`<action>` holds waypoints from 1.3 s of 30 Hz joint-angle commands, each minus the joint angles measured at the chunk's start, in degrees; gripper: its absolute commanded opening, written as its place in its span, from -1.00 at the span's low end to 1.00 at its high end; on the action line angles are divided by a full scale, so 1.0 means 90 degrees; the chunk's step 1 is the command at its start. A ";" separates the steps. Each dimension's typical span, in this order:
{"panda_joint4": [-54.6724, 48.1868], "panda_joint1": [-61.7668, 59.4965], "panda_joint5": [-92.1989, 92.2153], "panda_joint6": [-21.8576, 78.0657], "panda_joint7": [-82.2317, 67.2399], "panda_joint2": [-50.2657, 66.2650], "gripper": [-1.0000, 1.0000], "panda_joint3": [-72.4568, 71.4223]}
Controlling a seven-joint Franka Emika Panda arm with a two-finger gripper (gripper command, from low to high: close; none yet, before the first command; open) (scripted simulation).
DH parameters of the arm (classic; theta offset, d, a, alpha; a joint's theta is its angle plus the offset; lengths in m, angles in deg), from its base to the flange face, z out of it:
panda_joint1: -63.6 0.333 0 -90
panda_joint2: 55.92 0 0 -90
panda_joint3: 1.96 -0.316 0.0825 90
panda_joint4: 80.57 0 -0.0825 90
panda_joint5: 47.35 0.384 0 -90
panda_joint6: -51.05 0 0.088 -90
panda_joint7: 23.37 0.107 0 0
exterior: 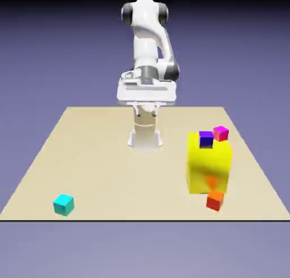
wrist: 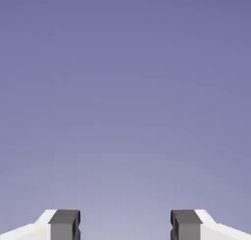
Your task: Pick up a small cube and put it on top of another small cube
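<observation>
Sitting alone near the bench's [exterior: 113,158] front corner at the exterior view's left, the cyan cube [exterior: 63,204] looks light, rigid and smooth, best pinched across two opposite flat faces by the tool [wrist: 125,224], now spread apart and empty.

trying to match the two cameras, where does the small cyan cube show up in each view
Exterior view: the small cyan cube sits alone on the table's near corner at the exterior view's left.
Hand view: not in it; only the blue-violet backdrop shows.
Shared landmark: the gripper, open and empty, small under the hand in the exterior view.
</observation>
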 commanded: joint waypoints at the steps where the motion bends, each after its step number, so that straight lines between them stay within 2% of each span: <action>1: -0.0171 -0.0025 0.0196 0.0226 0.0085 0.0231 0.00 0.0127; 39: -0.6643 -0.0974 0.7620 0.8790 0.3313 0.8984 0.00 0.4936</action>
